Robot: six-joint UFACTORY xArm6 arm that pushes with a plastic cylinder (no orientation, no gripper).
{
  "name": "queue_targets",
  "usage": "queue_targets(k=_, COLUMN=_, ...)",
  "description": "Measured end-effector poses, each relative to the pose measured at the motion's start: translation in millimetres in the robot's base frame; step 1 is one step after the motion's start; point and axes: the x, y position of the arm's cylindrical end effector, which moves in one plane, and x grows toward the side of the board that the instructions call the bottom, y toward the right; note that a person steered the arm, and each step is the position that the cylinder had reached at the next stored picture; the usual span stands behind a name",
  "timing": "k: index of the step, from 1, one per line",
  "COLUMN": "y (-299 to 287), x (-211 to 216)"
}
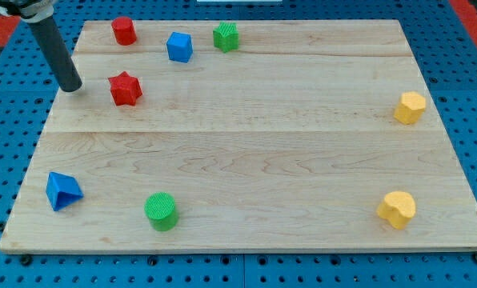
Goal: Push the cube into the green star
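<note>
In the camera view, a pale wooden board (246,160) carries every block. The blue cube (179,46) sits near the view's top edge, just left of the green star-shaped block (226,37), the two apart by a small gap. My tip (69,87) rests at the board's left edge, touching nothing, well left of the cube and just left of the red star-shaped block (125,88). A red cylinder (124,30) stands left of the cube.
</note>
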Motion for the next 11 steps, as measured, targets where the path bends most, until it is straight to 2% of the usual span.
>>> queue_targets(k=1, y=14.3, x=-32.4)
queue_targets(k=2, y=56.9, x=-67.0)
queue_targets(k=3, y=85.8, x=-81.6)
queue_targets(k=7, y=113.6, x=-82.5)
queue_targets(k=10, y=235.9, x=-141.3)
queue_targets(k=11, y=238.5, x=-146.0)
